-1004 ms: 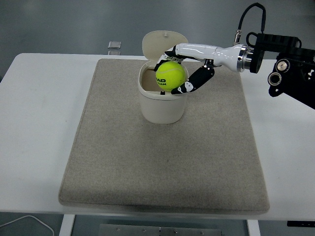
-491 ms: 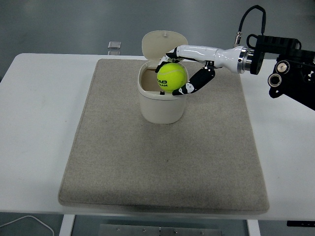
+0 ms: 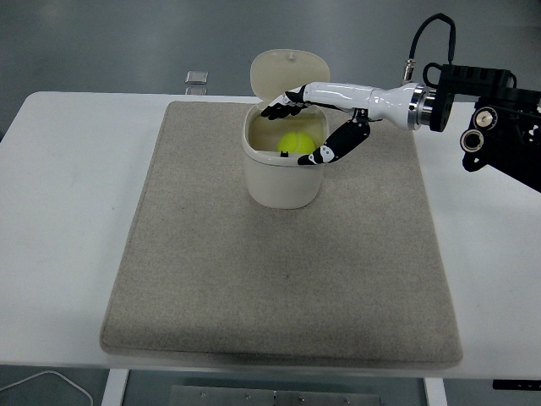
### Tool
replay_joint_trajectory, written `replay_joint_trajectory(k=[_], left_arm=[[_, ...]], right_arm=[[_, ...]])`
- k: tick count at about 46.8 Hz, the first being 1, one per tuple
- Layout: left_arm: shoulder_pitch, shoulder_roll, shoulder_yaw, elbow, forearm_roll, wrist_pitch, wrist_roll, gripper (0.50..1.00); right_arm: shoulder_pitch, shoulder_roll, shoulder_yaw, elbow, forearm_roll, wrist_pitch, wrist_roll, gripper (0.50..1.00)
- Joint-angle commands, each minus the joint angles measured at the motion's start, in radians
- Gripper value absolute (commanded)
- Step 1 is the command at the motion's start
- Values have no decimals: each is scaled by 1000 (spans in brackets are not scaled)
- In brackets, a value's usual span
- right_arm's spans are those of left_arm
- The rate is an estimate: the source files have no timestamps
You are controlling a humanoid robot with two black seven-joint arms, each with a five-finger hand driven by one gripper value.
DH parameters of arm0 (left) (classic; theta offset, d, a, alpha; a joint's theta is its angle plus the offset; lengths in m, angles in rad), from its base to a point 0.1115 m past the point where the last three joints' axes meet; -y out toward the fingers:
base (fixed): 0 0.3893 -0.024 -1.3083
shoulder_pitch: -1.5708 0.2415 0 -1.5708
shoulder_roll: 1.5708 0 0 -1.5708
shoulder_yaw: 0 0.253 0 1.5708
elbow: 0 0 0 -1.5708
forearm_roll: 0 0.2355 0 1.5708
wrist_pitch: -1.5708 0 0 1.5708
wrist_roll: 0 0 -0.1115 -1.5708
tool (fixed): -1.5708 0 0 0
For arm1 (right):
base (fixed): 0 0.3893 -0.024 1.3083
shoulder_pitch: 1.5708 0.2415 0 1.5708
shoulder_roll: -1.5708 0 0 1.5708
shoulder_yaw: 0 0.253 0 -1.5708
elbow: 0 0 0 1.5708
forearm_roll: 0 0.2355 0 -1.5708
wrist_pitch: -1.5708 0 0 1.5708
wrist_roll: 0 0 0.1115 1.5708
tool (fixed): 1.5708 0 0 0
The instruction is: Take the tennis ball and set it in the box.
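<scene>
The yellow-green tennis ball [image 3: 294, 140] lies inside the cream round box [image 3: 282, 179], only its top showing above the rim. The box stands at the back middle of the mat with its lid [image 3: 291, 73] hinged up behind it. My right hand [image 3: 303, 128] hovers over the box's opening, reaching in from the right; its fingers [image 3: 283, 105] are spread above the ball and the thumb [image 3: 335, 144] rests by the near right rim. It holds nothing. No left arm shows.
A grey-beige mat [image 3: 279, 279] covers most of the white table [image 3: 68, 211]. A small grey block [image 3: 196, 78] lies at the table's far edge, left of the box. A white cable [image 3: 42, 382] runs below the front left corner.
The ball left my right hand and dropped into the box. The fingers spread apart, and the box with its lid shifted slightly to the right.
</scene>
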Motion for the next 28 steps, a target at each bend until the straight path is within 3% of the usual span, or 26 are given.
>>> replay_joint_trajectory(k=[1, 10, 19, 25, 28], left_arm=[[0, 0, 0, 0, 0, 0, -1, 992], [0, 0, 0, 0, 0, 0, -1, 992], [0, 0, 0, 0, 0, 0, -1, 992], [0, 0, 0, 0, 0, 0, -1, 992], [0, 0, 0, 0, 0, 0, -1, 992]], right_arm=[[8, -7, 5, 0, 13, 13, 0, 860], [18, -30, 23, 2, 102, 166, 0, 860], [28, -97, 23, 6, 275, 304, -11, 860], [28, -160, 23, 5, 393, 369, -49, 860], [28, -189, 23, 3, 464, 369, -80, 860]])
